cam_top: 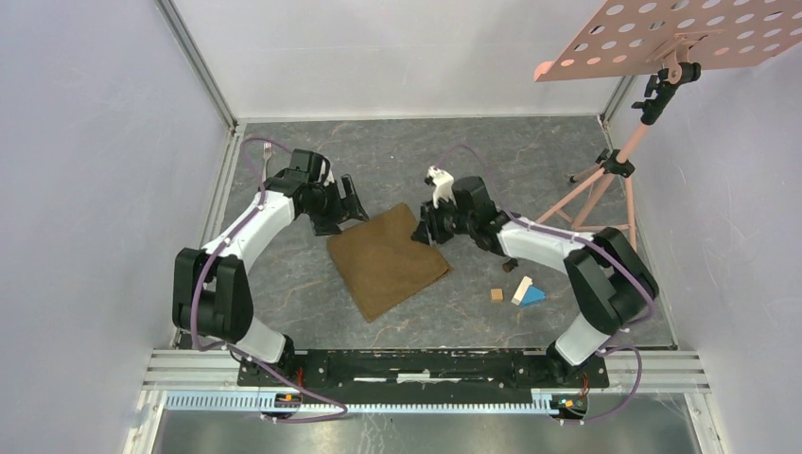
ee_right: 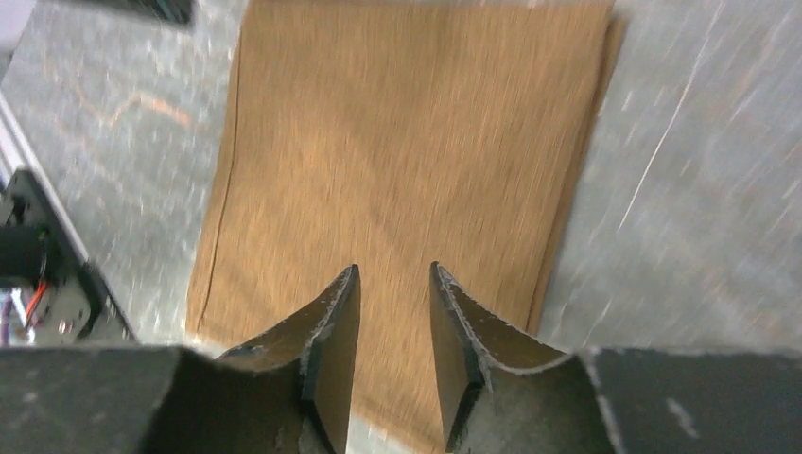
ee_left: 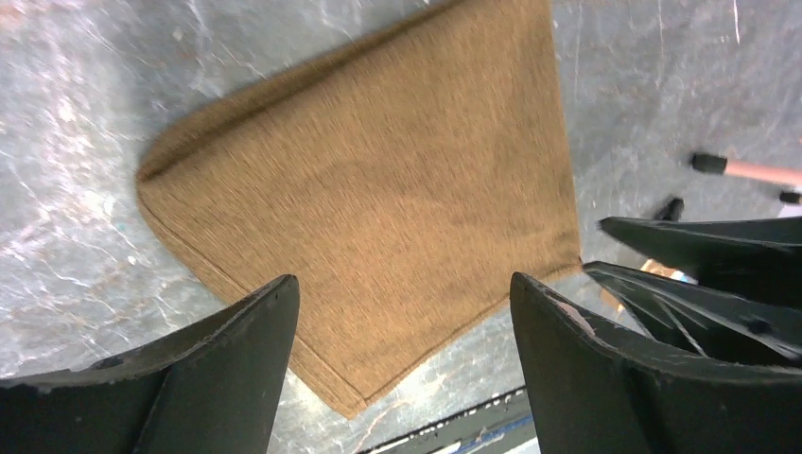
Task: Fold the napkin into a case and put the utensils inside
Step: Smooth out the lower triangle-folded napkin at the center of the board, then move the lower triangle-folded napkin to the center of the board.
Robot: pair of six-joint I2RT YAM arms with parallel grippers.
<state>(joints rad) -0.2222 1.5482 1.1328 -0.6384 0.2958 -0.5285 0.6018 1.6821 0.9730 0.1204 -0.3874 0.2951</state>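
At table (cam_top: pixel 473 161) centre, folded napkin (cam_top: pixel 388 263); left gripper (ee_left: pixel 402 282) spread wide, far-left edge; right gripper (ee_right: pixel 393 269) slightly parted, empty, far-right edge.

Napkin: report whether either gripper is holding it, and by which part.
Nothing is held. The napkin lies flat; the left gripper hangs over it, jaws wide apart, and the right gripper has its jaws parted with no cloth between them.

The napkin (ee_right: pixel 397 170) runs off the right wrist view at 12 o'clock, its weave blurred. From above, the fork (cam_top: pixel 269 149) at its 10 o'clock is too small to detail.
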